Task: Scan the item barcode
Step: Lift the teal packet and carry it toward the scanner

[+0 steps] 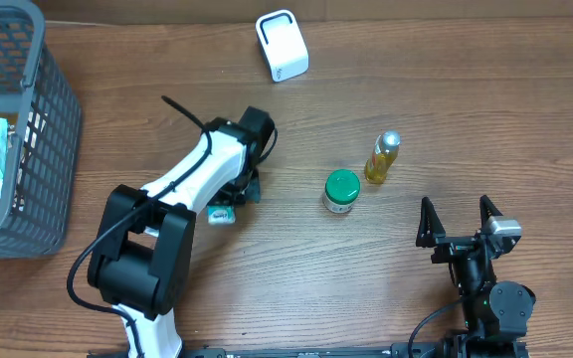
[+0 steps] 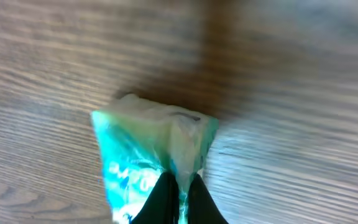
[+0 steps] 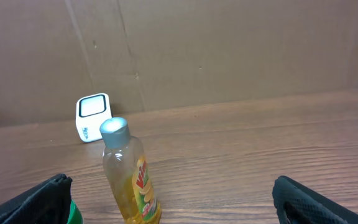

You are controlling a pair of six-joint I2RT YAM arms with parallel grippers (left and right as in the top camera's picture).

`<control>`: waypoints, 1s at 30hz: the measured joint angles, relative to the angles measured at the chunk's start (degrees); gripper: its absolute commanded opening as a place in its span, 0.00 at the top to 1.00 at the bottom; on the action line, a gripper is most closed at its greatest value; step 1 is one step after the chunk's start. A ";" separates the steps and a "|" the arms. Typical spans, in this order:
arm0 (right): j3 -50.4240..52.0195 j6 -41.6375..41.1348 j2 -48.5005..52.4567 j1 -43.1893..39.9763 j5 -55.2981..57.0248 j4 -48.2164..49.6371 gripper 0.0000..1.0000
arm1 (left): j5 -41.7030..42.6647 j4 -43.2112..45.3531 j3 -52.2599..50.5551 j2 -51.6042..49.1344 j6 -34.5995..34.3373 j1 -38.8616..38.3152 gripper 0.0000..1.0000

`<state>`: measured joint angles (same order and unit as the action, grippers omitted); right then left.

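A small, crinkly teal-and-white packet is being lifted off the counter, its sealed edge pinched between the black left fingers. The white left arm bends low over it. The right fingers stand spread wide, well apart.

The surface is matt, grained wood. The teal packet is glossy, crinkled plastic film (blurred up close); the basket at nine o'clock is dull grey plastic mesh, the bottle clear shiny plastic.
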<state>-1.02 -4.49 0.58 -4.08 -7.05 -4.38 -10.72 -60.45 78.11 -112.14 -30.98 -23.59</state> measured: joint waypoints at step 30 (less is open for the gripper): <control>-0.02 0.00 0.00 0.00 0.02 0.00 0.00 | 72.59 33.79 9.38 -12.17 12.61 8.59 0.96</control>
<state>-1.04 -4.49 0.58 -4.08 -7.03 -4.38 61.87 -26.65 87.48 -124.31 -18.37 -15.00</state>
